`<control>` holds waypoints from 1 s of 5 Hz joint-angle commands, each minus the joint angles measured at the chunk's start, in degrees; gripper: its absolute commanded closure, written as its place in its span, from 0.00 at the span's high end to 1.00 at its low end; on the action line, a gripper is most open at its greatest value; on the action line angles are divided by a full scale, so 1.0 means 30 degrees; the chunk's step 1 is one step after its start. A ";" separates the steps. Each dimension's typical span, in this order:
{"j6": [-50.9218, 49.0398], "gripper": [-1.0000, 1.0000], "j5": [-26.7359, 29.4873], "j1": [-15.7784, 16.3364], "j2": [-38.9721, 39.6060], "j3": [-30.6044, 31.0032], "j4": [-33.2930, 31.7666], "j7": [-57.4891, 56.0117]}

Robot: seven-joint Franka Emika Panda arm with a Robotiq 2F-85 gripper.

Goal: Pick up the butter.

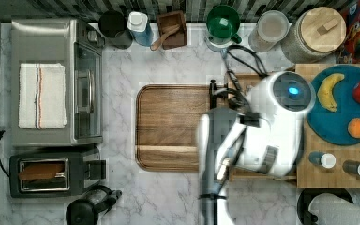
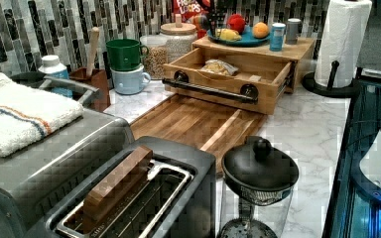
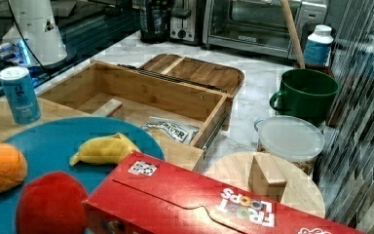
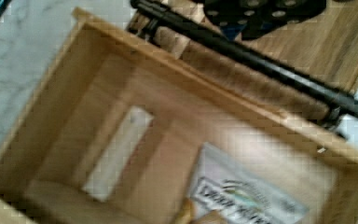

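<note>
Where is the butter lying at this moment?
The butter lies flat on the floor of the open drawer, apart from the crisp bag; in the right view it sits to the bag's left.

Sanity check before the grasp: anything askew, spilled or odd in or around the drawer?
Nothing spilled or damaged. The drawer is pulled open, hanging over the cutting board. Inside, the butter and the crisp bag lie flat and apart. One oddity: a wooden block sits in the toaster slot.
</note>
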 commanded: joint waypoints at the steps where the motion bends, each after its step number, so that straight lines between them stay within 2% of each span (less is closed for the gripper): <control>1: -0.0366 0.07 -0.1488 -0.1360 -0.1381 -0.0712 0.0532 0.3101; 2: 0.0752 1.00 -0.2083 -0.1476 -0.1358 -0.0713 -0.0514 0.4279; 5: 0.2437 1.00 -0.1444 -0.2015 -0.0600 -0.1009 -0.2418 0.5736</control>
